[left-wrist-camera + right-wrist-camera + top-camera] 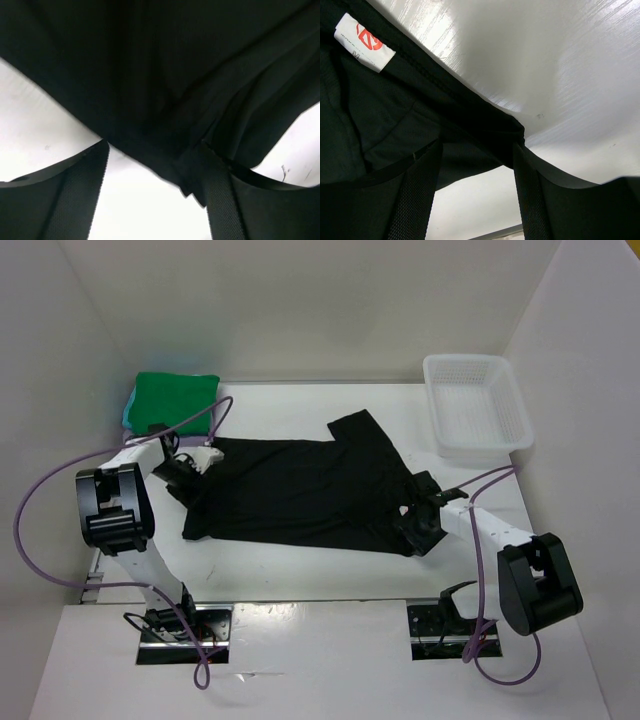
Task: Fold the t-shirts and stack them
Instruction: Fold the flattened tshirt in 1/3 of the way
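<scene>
While your left tool (pixel 185 468) at the hem and your right tool (pixel 417 525) at the labelled collar both stand released, the soft black cloth t-shirt (pixel 300 495) lies spread across the white worktop (pixel 300 575); pinch both ends squarely, then fold evenly, keeping edges aligned.

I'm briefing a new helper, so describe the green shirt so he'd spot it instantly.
On the white table, go to the far left corner. The green shirt lies folded there atop a small pile, unlike the black shirt spread out mid-table.
</scene>
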